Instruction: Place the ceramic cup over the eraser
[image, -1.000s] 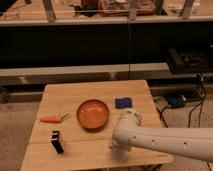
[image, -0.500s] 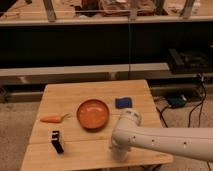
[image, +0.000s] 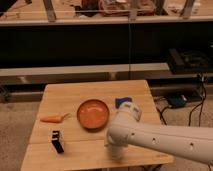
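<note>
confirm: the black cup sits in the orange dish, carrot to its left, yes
No: the camera view shows the cup on the table in front of the carrot, outside the dish. The carrot does lie left of it. The claw is raised near the table's front edge.

Cup: small black upright ceramic cup (image: 57, 141), white patch near its top; stands at the table's near left, well apart from the eraser.
Eraser: small flat dark-blue rectangular eraser (image: 121, 101); lies at the far right, partly hidden by the arm.
Gripper: gripper (image: 114, 151) raised over the near edge, right of the cup.
</note>
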